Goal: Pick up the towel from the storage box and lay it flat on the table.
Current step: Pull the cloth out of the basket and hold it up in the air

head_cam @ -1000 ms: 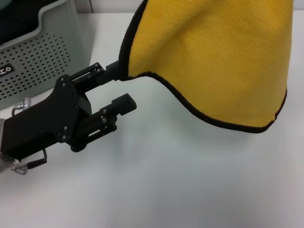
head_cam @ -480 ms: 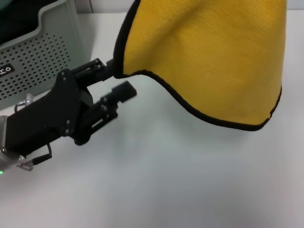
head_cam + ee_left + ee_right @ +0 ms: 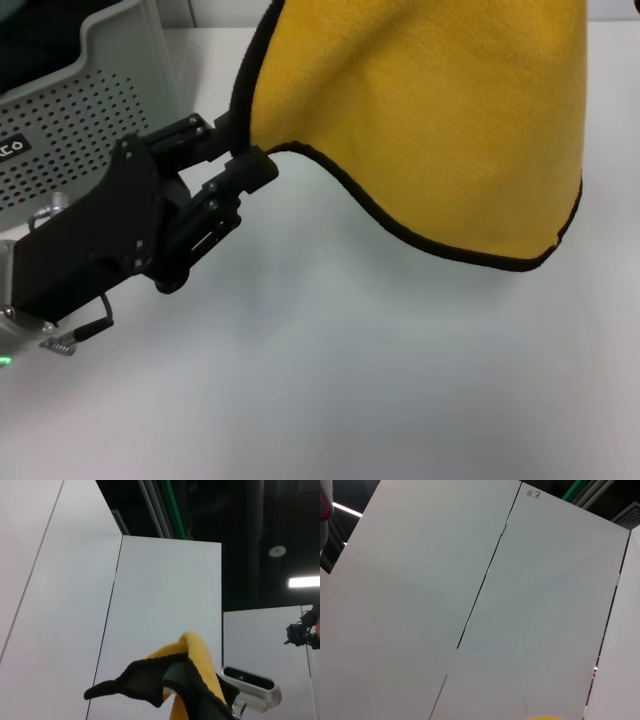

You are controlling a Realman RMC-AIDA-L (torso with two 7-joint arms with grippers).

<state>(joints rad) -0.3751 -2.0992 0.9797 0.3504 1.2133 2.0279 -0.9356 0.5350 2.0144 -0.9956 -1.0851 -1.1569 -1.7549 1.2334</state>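
The towel [image 3: 430, 120] hangs in the air over the table [image 3: 350, 380], held from above the head view's top edge; its black-edged lower hem curves down to the right. My left gripper [image 3: 243, 147] is closing on the towel's lower left black edge. In the left wrist view the towel [image 3: 200, 652] shows as a yellow fold with a black edge against a dark finger [image 3: 192, 692]. The storage box [image 3: 90, 110] stands at the far left, behind the left arm. The right gripper is out of view; the right wrist view shows only a sliver of the towel [image 3: 542, 717].
The left arm's black body [image 3: 90, 250] lies low over the table in front of the storage box, with a loose cable [image 3: 90, 328] at its rear. Bare table stretches below and to the right of the hanging towel.
My left gripper moved up and toward the towel's lower left edge, and its open fingers closed partway on the black hem. The towel shifted slightly left.
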